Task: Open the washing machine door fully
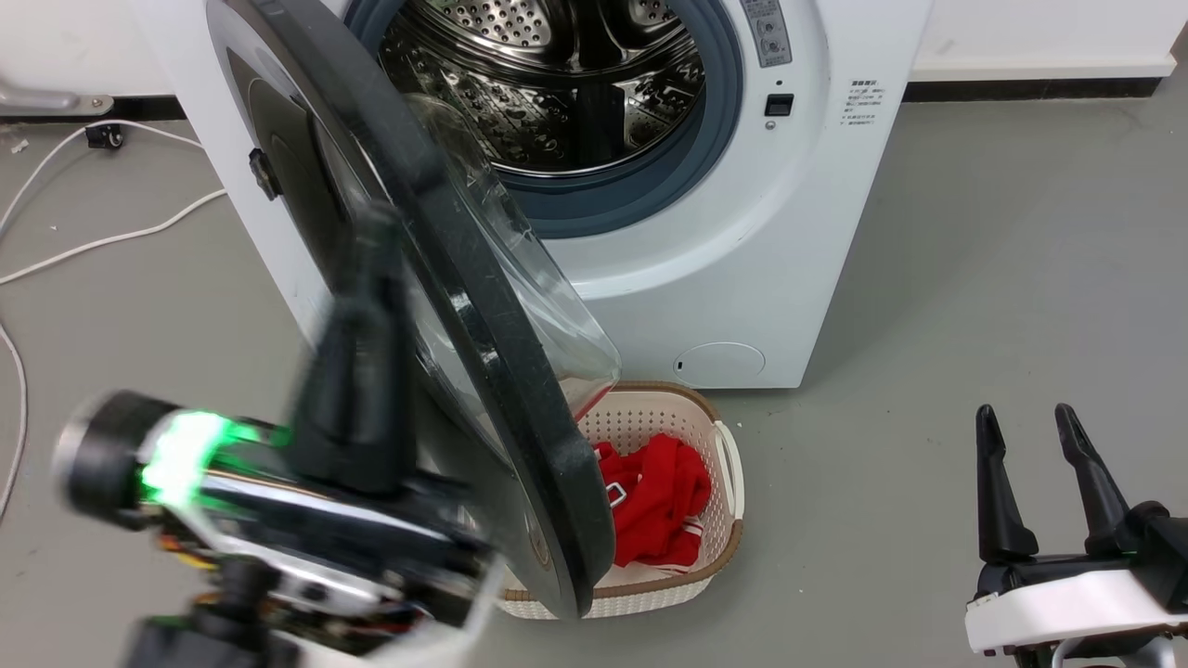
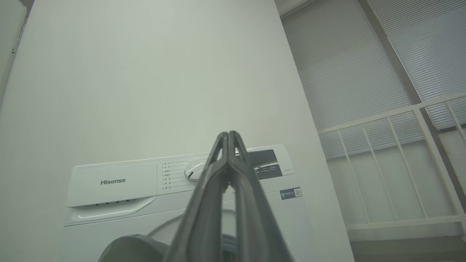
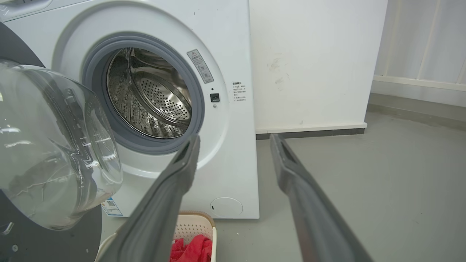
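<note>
The white washing machine (image 1: 742, 278) stands at the back with its steel drum exposed. The washing machine door (image 1: 483, 306), a black disc with a clear glass bowl, is swung out towards me, nearly edge-on, over a basket. My left gripper (image 1: 376, 241) is blurred, held upright against the door's outer left face; whether it touches the door I cannot tell. In the left wrist view the left gripper (image 2: 228, 135) is shut on nothing, pointing at the control panel of the washing machine (image 2: 116, 182). My right gripper (image 1: 1028, 427) rests open at the lower right, far from the door. The right gripper (image 3: 235, 142) faces the washing machine (image 3: 225, 54) and the door (image 3: 54, 145).
A cream laundry basket (image 1: 719, 547) with red clothing (image 1: 659, 492) sits on the floor under the door's lower edge; the basket (image 3: 196, 227) also appears in the right wrist view. White cables (image 1: 111, 239) trail over the grey floor at left. Open floor (image 1: 974, 278) lies to the right.
</note>
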You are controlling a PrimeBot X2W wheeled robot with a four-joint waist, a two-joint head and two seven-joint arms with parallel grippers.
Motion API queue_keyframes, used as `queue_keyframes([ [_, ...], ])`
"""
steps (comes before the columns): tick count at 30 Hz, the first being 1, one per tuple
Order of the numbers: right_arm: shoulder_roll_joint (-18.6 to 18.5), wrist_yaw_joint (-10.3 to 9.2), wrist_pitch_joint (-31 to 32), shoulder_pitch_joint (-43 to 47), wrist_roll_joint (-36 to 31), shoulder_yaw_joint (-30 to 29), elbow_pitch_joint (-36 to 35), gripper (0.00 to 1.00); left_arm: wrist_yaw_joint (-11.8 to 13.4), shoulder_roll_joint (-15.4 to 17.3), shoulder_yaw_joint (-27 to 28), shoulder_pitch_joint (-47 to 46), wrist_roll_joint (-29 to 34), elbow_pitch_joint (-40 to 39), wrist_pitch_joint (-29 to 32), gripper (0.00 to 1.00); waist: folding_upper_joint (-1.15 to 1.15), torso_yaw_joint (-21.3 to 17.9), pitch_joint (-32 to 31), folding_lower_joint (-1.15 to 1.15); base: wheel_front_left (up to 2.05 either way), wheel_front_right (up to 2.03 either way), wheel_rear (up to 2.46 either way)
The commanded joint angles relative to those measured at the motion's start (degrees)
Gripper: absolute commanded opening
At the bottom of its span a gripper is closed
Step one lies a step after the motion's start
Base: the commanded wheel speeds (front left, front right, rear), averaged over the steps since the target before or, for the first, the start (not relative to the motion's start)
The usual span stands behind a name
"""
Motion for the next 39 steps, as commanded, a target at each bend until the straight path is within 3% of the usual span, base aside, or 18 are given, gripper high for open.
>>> queue_keyframes([
  [1, 0.1, -0.02, 0.1, -0.1, 0.3, 0.1, 0.1, 1.00, -1.0, -0.2, -3.1, 1.9, -0.9, 0.9, -0.1, 0.00, 0.00, 0.0, 0.0, 0.00, 0.00, 0.00, 0.00],
  [5, 0.1, -0.02, 0.2, -0.2, 0.6, 0.2, 0.2, 1.00, -2.0, -0.4, -9.1, 5.4, -3.4, 4.4, 0.3, 0.00, 0.00, 0.0, 0.0, 0.00, 0.00, 0.00, 0.00],
  [17, 0.1, -0.03, 0.0, -0.1, 1.3, 0.4, 1.0, 1.00, -3.3, 1.1, -18.6, 14.5, -10.5, 15.8, 6.4, 0.00, 0.00, 0.4, 0.3, 0.00, 0.00, 0.00, 0.00],
  [25, 0.1, -0.03, 0.2, -0.8, 2.0, 0.8, 1.3, 1.00, -2.5, 0.9, -18.8, 13.0, -10.7, 24.5, 6.1, 0.00, 0.00, 0.4, 1.0, 0.00, 0.00, 0.00, 0.00],
  [39, 0.1, -0.02, 0.2, -1.1, 3.5, 1.6, 2.1, 1.00, 2.4, -0.7, -17.3, 6.0, -10.9, 33.3, 2.1, 0.00, 0.00, -0.4, 1.6, 0.00, 0.00, 0.00, 0.00],
])
